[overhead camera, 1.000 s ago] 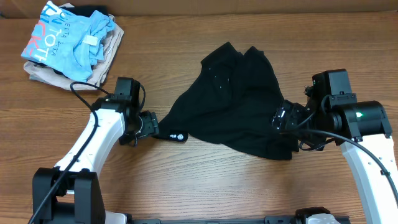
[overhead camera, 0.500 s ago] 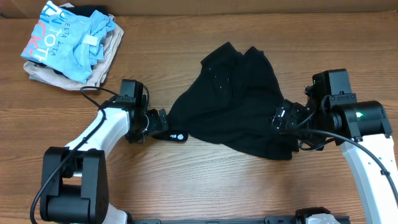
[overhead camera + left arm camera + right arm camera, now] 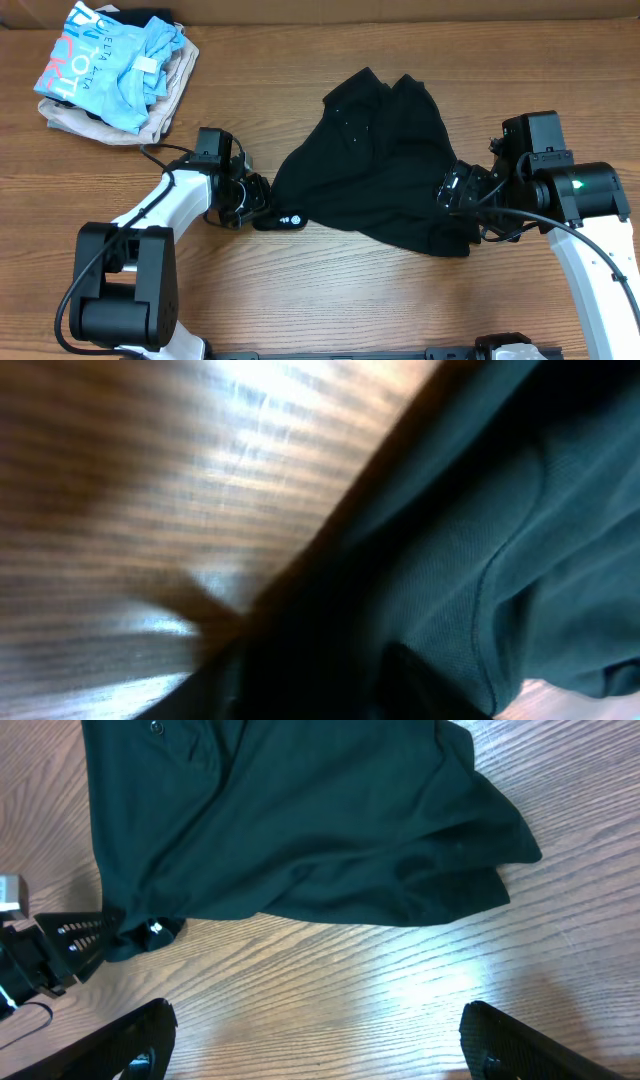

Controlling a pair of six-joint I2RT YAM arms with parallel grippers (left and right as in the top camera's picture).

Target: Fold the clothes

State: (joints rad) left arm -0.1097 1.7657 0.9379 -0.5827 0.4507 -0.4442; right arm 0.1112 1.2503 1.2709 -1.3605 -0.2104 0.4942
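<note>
White arms (image 3: 590,265), black joints (image 3: 530,135) and cables (image 3: 160,150), dark right claw (image 3: 318,1040), seemingly a green light (image 3: 578,184).

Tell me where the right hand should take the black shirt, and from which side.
Probably the near right corner of the black shirt, closest to the open right hand. Come from the robot's right, low over the table. The fabric there is doubled into folds along a free edge, which gives something to pinch; the left hand sits at the opposite logo corner.
</note>
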